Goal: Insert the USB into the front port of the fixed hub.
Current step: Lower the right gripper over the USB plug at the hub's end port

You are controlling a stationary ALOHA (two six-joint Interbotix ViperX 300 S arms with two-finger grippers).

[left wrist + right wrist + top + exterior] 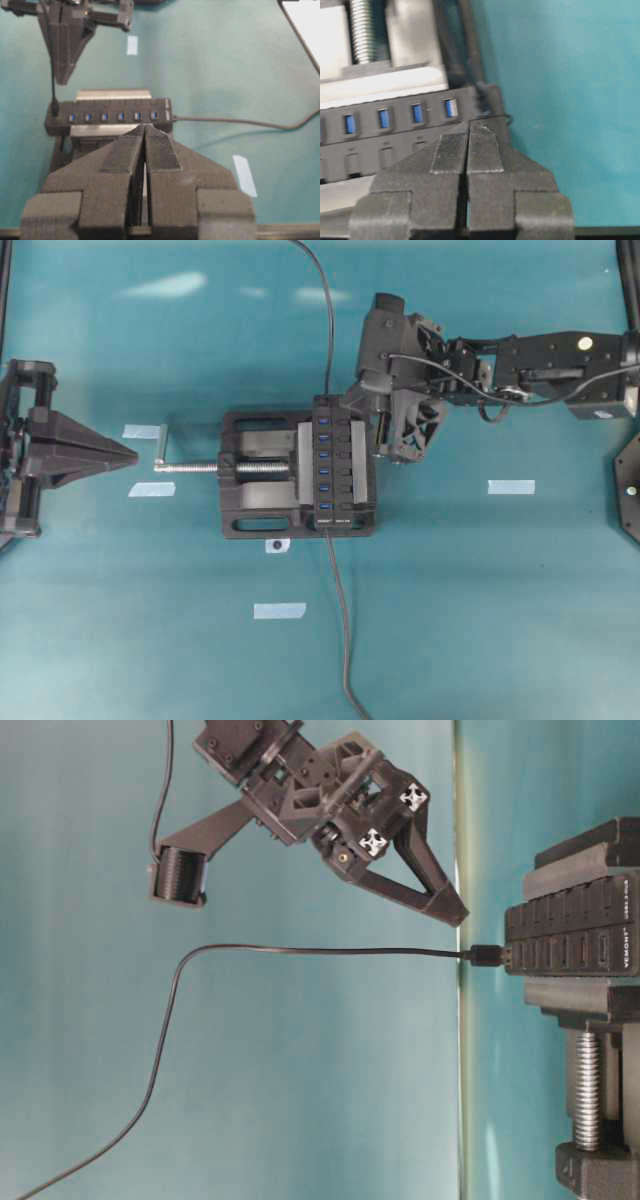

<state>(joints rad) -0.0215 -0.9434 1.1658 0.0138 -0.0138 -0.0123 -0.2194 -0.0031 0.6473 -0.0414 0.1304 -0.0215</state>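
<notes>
USB (487,955) sits plugged into fixed hub (570,935); right end effector (455,915) closed, empty.

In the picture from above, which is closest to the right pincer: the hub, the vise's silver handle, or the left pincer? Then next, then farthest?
From the right pincer:
1. The fixed hub, right beside its tip, clamped in the vise.
2. The silver handle, sticking out of the vise's left side.
3. The left pincer, farthest, at the left edge.
</notes>
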